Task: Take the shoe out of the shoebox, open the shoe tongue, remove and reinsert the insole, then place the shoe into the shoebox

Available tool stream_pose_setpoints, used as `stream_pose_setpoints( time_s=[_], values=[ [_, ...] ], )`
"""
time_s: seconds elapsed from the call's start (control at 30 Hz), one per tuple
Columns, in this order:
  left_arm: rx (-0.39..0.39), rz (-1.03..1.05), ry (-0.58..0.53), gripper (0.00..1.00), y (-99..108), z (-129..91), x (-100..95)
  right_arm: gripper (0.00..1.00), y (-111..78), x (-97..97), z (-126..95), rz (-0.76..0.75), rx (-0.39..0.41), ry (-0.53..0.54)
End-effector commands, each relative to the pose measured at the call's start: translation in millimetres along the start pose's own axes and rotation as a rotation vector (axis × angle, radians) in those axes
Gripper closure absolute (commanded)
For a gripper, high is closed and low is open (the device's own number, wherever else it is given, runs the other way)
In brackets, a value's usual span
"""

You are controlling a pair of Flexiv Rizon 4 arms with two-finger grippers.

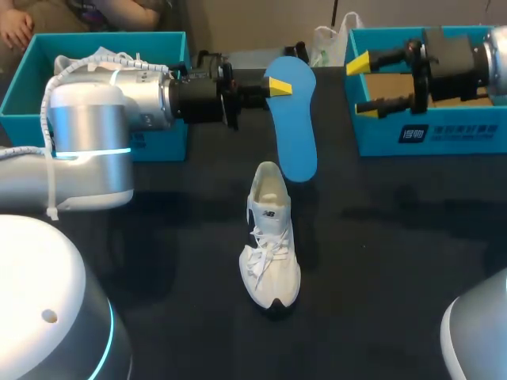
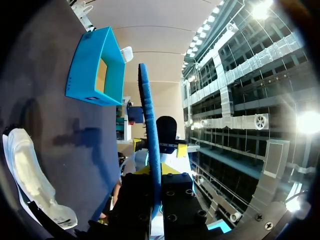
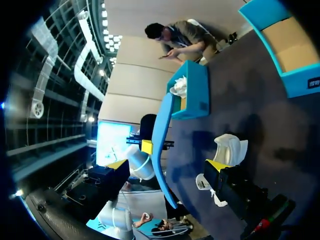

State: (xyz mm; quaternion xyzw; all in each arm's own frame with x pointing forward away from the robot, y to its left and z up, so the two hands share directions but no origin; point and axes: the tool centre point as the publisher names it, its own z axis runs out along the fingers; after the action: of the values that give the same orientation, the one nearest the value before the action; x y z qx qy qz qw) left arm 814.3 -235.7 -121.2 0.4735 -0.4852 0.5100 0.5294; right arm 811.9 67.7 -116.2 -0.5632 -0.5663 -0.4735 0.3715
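My left gripper [image 1: 273, 85] is shut on the toe end of a blue insole [image 1: 293, 119] and holds it up in the air over the far middle of the table, heel end hanging down. The left wrist view shows the insole [image 2: 150, 145] edge-on, pinched in the left gripper [image 2: 159, 147]. A white shoe [image 1: 269, 237] stands upright on the black table below it, toe toward me, tongue pulled up. My right gripper [image 1: 362, 85] is open and empty over the near wall of the right blue shoebox [image 1: 428, 134]. From the right gripper [image 3: 166, 165], the insole [image 3: 160, 135] and shoe [image 3: 227, 147] lie ahead.
A second blue box [image 1: 95, 146] with crumpled white paper stands at the back left, behind my left arm. A white bag [image 1: 329, 39] sits at the back edge between the boxes. Bare black tabletop [image 1: 396, 237] lies around the shoe.
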Motion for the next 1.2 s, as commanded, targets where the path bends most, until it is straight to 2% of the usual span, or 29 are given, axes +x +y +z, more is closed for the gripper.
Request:
stream_pose_setpoints(
  time_s=[0.03,0.2,0.53,0.6,0.87,1.07,1.2],
  values=[
    [-0.001,0.0,-0.003,1.0,0,0,0.4,0.0,0.5,-4.9,2,-0.009,0.005,0.039],
    [-0.001,0.0,-0.003,1.0,0,0,0.4,0.0,3.7,-5.8,4,0.007,0.022,-0.005],
    [-0.001,0.0,-0.003,1.0,0,0,0.4,0.0,3.8,-6.1,5,-0.002,0.009,0.0],
    [-0.039,0.028,0.016,1.0,2,-3,1.8,0.0,3.8,-6.1,5,-0.002,0.009,0.0],
    [-0.123,0.342,0.064,1.0,0,-15,7.8,0.0,3.8,-6.1,5,-0.002,0.009,0.0],
    [-0.12,0.514,0.128,1.0,-6,-28,14.5,0.0,3.8,-6.1,5,-0.002,0.009,0.0],
    [-0.111,0.637,0.129,1.0,-10,-33,15.5,0.0,3.8,-6.1,5,-0.002,0.009,0.0]
  ],
)
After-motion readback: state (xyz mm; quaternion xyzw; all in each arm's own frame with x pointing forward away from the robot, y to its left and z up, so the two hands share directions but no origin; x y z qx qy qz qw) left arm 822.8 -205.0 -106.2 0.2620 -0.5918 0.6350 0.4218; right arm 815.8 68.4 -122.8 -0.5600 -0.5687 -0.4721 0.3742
